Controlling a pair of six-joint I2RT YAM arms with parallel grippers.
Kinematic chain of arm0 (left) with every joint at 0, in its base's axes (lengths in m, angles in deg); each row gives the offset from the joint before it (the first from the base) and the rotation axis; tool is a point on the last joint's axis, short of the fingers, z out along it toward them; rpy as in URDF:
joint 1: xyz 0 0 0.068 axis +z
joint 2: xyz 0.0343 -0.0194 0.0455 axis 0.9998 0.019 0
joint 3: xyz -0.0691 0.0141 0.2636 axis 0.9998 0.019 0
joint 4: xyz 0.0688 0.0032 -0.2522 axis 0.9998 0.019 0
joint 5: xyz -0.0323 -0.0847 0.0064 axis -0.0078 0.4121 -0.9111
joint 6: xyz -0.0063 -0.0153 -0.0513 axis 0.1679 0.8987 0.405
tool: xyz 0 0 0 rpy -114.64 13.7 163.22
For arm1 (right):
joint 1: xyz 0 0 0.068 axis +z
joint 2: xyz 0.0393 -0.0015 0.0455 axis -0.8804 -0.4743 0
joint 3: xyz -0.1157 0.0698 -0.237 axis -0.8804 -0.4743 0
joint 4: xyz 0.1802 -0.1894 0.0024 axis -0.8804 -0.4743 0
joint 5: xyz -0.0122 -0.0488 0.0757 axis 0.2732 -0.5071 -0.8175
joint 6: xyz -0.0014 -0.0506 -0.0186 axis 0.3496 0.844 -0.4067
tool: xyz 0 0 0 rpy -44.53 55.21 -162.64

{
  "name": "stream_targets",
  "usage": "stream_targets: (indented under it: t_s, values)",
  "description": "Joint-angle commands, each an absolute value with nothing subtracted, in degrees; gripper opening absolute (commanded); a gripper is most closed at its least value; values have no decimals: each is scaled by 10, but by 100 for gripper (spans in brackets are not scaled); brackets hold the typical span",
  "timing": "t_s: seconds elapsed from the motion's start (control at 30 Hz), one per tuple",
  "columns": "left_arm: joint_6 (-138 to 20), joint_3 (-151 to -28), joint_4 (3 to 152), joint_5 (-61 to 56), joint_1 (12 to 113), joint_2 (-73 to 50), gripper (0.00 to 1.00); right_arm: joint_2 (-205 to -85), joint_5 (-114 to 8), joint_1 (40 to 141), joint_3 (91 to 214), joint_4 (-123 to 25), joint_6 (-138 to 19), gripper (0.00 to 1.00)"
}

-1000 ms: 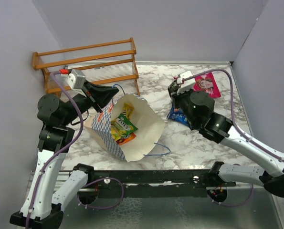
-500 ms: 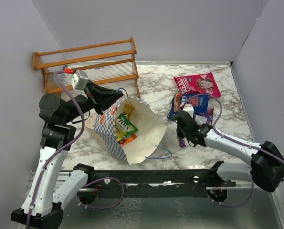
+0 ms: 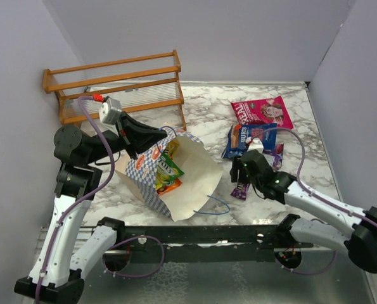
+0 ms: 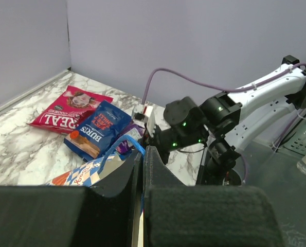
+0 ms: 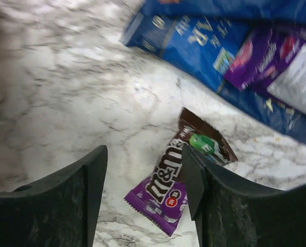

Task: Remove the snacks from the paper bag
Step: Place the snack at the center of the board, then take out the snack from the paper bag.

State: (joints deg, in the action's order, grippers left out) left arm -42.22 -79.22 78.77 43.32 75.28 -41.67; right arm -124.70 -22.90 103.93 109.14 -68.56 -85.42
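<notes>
Right gripper [image 5: 145, 164] has opened off the dark purple glossy packet [image 5: 168, 190]; lift clear while left gripper [image 4: 142, 154] stays pinched on the cream paper bag [image 3: 198, 166].

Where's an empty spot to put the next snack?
Bare marble lies between the wooden rack and the pink packet, and between the paper bag and the blue packet. It's crowded where purple packs and the right end effector bunch beside it.

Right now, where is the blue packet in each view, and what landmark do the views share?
Top external: blue packet right of centre, just below the pink packet.
Left wrist: blue packet left of centre, beside the pink packet.
Right wrist: blue packet across the top, right half.
Shared landmark: the marble table under it.
</notes>
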Motion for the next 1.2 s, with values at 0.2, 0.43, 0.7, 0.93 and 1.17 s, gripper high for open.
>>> stream_targets:
  t_s: [0.2,0.43,0.7,0.93,1.17]
  values:
    - [-467,-825,838,456,752,-425,0,-1131,-510,1036,1202,-595,-619,60]
    - [-496,-841,893,441,752,-438,0,-1133,-791,1038,1250,-555,-531,60]
    - [-460,-822,853,452,752,-443,0,-1158,-827,1146,1222,-520,-334,62]
    - [-450,-816,850,446,752,-451,0,-1302,-643,1295,1275,-562,-171,56]
    - [-442,-811,836,441,752,-454,0,-1390,-491,1299,1261,-477,-91,57]
